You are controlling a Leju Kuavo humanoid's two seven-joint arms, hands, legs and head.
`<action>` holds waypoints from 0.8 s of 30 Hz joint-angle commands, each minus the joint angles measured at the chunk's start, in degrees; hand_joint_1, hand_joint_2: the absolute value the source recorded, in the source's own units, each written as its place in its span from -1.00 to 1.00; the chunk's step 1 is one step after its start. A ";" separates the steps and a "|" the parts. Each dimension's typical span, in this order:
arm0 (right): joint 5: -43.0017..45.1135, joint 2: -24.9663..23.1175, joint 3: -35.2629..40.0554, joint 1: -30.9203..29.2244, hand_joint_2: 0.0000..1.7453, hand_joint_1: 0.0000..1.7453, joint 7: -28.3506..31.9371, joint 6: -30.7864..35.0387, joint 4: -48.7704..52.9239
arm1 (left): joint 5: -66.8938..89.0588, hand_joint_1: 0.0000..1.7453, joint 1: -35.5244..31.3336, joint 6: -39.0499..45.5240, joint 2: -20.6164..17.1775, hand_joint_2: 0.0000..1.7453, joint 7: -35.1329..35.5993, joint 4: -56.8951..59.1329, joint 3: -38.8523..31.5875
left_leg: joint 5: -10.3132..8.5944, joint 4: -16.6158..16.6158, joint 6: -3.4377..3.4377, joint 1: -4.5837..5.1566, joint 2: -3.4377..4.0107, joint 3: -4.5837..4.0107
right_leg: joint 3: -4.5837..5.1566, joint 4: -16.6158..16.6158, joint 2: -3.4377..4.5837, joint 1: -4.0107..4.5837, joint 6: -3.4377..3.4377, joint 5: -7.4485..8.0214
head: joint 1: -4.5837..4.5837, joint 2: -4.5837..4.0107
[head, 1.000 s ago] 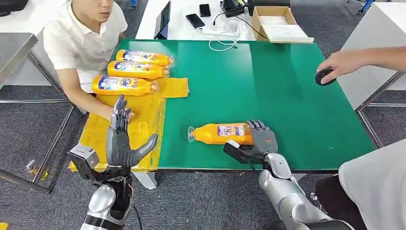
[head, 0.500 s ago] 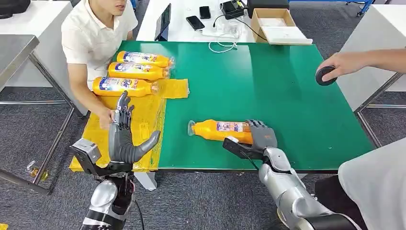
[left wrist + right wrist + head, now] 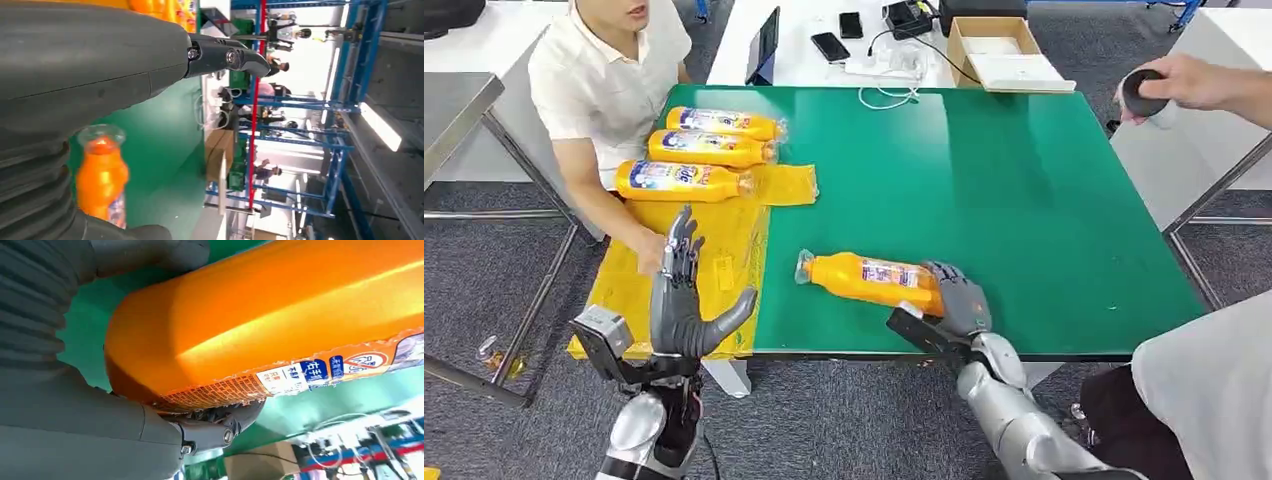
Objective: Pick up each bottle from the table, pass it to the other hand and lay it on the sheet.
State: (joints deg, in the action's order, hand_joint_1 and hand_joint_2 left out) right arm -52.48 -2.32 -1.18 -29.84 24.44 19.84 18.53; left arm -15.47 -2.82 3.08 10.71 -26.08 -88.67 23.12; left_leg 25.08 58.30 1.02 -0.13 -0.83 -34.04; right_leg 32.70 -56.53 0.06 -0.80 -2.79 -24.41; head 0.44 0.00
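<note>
Green table (image 3: 1024,200): orange labelled bottle (image 3: 864,277) gripped by right hand (image 3: 954,300); left hand (image 3: 679,300) spread

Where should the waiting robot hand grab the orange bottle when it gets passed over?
Probably the neck end of the bottle, near the cap. The right hand already grips the wide base, and the bottle points its cap toward the open left hand, so the narrow free end is easiest to close around, coming from that side.

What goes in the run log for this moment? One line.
right robot hand: grips bottle at base | left robot hand: open, raised over sheet | three bottles on sheet | handover: pending
</note>
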 commanded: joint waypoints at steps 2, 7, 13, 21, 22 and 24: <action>5.75 -2.67 -6.70 1.72 1.00 1.00 4.70 0.44 0.47 | -0.04 -1.00 0.22 1.17 -1.81 1.00 1.95 1.23 -0.55 | 0.00 -0.07 -0.07 -0.04 0.09 0.07 | -0.05 0.06 0.01 0.05 0.13 0.02 | 0.00 0.00; 17.50 -4.57 -8.35 4.06 1.00 1.00 12.37 -2.06 8.50 | -2.84 -1.00 1.30 3.07 -1.18 1.00 5.28 3.73 -2.21 | 0.02 -0.09 -0.06 0.00 0.15 0.04 | -0.04 0.06 0.11 0.01 0.12 0.01 | -0.02 0.00; 26.54 -5.03 -2.97 7.58 1.00 1.00 13.54 -4.23 18.23 | -3.52 -1.00 2.57 2.19 -1.31 1.00 3.77 2.93 -2.84 | 0.01 -0.05 -0.04 0.02 -0.01 -0.31 | 0.24 -0.01 0.02 -0.01 0.08 -0.02 | 0.00 0.00; 33.42 -5.86 1.52 6.36 1.00 1.00 14.61 -6.25 19.64 | -4.12 -1.00 -0.86 0.14 -0.74 1.00 4.40 8.34 -0.32 | 0.01 -0.03 -0.05 0.02 0.02 -0.44 | 0.40 -0.04 0.03 -0.01 0.10 -0.01 | -0.02 0.00; 33.70 -6.08 1.77 6.42 1.00 1.00 14.78 -6.60 19.83 | -4.42 -1.00 -1.10 -0.40 -0.67 1.00 4.53 9.02 0.01 | -0.03 -0.04 -0.03 0.04 -0.04 -0.51 | 0.46 -0.04 -0.01 -0.03 0.07 0.00 | 0.00 0.00; 34.39 -6.65 3.09 6.96 1.00 1.00 14.68 -7.30 20.73 | -5.08 -1.00 -1.17 -1.07 -0.54 1.00 4.37 10.02 0.48 | -0.02 -0.04 -0.04 0.01 -0.03 -0.46 | 0.40 -0.01 -0.02 -0.01 0.09 0.00 | 0.00 0.00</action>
State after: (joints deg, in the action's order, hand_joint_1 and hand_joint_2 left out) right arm -20.02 -7.45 -2.45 -21.70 38.95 14.25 36.74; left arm -19.10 -0.33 3.56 10.51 -22.16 -86.77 21.68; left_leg 25.05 58.30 1.03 -0.12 -0.95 -34.62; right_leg 33.19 -56.56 0.02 -0.82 -2.80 -24.41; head 0.44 0.00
